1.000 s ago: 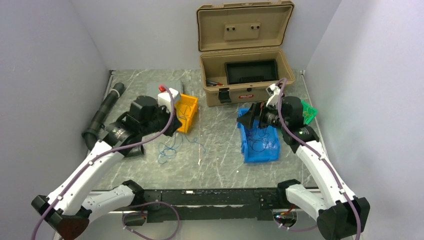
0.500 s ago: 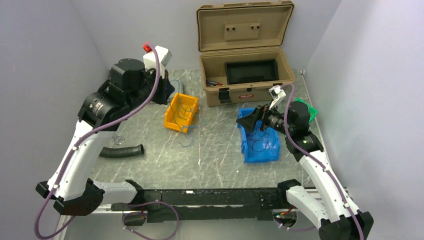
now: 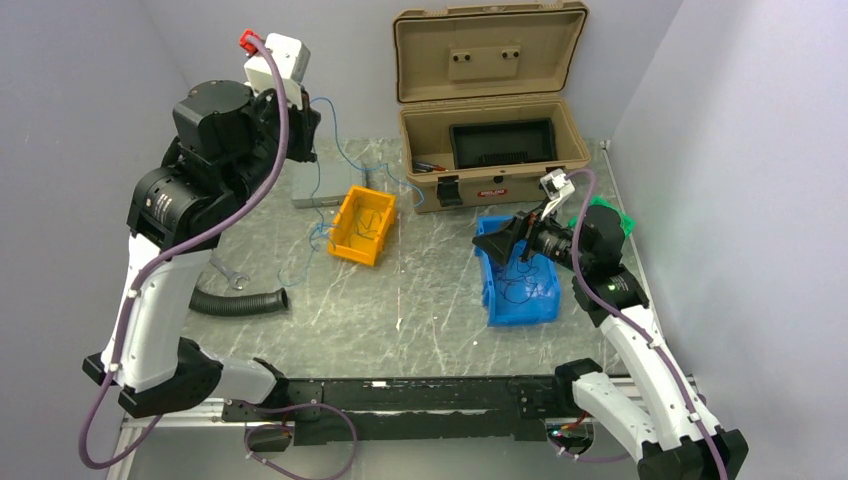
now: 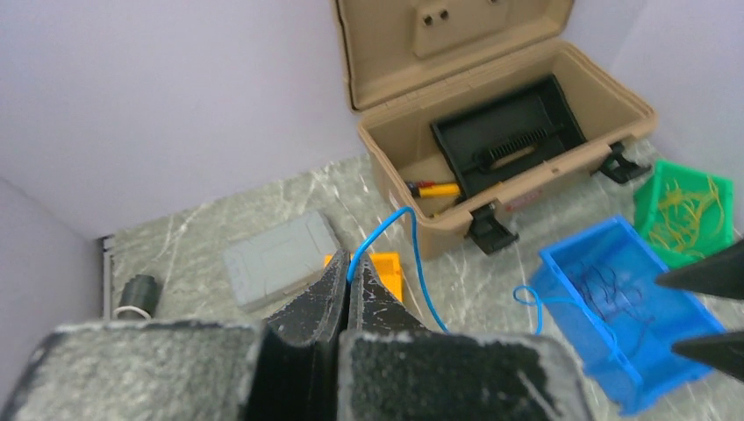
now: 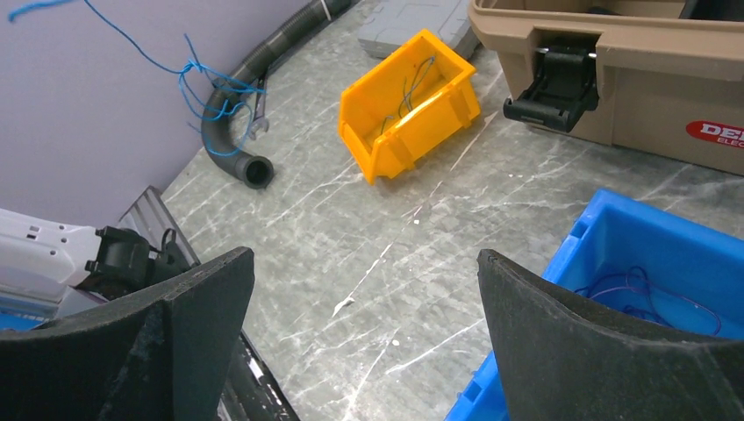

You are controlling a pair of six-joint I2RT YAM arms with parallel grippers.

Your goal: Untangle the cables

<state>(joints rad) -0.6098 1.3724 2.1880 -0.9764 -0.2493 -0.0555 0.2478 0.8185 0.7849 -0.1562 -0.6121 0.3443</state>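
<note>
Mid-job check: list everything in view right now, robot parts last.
toolbox: one, tan, lid open, far edge
tray: one, black, inside the toolbox
orange bin: one, orange, left of the toolbox, holding thin wires
blue bin: one, blue, by the right arm, holding dark wires
green bin: one, green, far right, holding yellow wires
case: one, grey, behind the orange bin
hose: one, black, left side
wrench: one, silver, beside the hose
blue cable: one, blue, hanging from the left end effector
left end effector: one, black, raised, shut on the blue cable
right end effector: one, black, open, empty
</note>
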